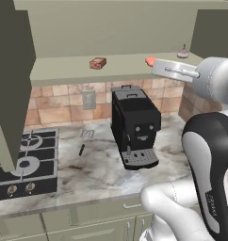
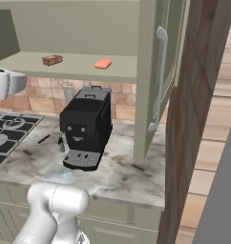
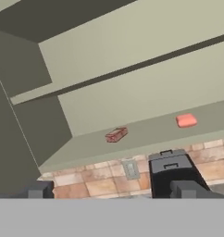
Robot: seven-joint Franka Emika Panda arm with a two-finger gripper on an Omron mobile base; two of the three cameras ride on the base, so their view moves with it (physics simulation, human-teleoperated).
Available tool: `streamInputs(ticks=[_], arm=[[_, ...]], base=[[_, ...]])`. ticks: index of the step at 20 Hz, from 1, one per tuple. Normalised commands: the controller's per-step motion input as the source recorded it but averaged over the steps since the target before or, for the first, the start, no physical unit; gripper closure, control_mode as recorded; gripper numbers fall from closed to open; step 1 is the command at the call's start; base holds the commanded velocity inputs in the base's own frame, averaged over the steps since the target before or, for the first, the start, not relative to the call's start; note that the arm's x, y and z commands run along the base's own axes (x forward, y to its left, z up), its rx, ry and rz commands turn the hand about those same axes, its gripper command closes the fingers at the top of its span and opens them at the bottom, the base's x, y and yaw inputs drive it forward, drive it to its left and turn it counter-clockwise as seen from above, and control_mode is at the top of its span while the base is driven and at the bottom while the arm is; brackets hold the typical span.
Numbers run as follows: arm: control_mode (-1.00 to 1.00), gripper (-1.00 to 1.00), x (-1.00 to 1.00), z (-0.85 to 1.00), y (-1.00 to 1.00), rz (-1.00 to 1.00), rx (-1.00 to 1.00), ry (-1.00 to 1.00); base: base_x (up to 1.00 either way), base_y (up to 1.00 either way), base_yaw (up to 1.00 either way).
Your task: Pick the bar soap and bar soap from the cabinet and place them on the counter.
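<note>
The end effector [image 3: 111, 190] is hovering with fingers spread and empty, facing the open cabinet [image 3: 146, 69]. Beyond it, on the cabinet floor, the coral-red bar soap [image 3: 186, 120] is lying up-right in the hand view, long axis across; the orange-brown bar soap [image 3: 116, 134] is sitting nearly centred.

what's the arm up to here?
It's after two bar soaps on the open cabinet's shelf. The orange-brown bar and the coral-red bar both lie on the shelf, apart, neither touched. The hand is raised toward the shelf, open and empty, short of the bars. Below, the counter holds a black coffee machine, with the gas hob beside it. Nothing has been placed on the counter yet.
</note>
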Motion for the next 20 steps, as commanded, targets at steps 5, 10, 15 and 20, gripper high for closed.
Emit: streamInputs(ticks=[5,10,15,20], arm=[[-1.00,-1.00,0.00,0.02,0.00,0.00,-0.06,0.10],[-1.00,-1.00,0.00,-0.01,0.00,0.00,-0.10,0.18],[-1.00,-1.00,0.00,-0.09,0.00,0.02,-0.08,0.11],[-1.00,-1.00,0.00,-0.20,0.01,0.03,-0.03,-0.04]], base=[[0.00,0.00,0.00],[0.00,0.00,0.00],[0.00,0.00,0.00],[0.00,0.00,0.00]])
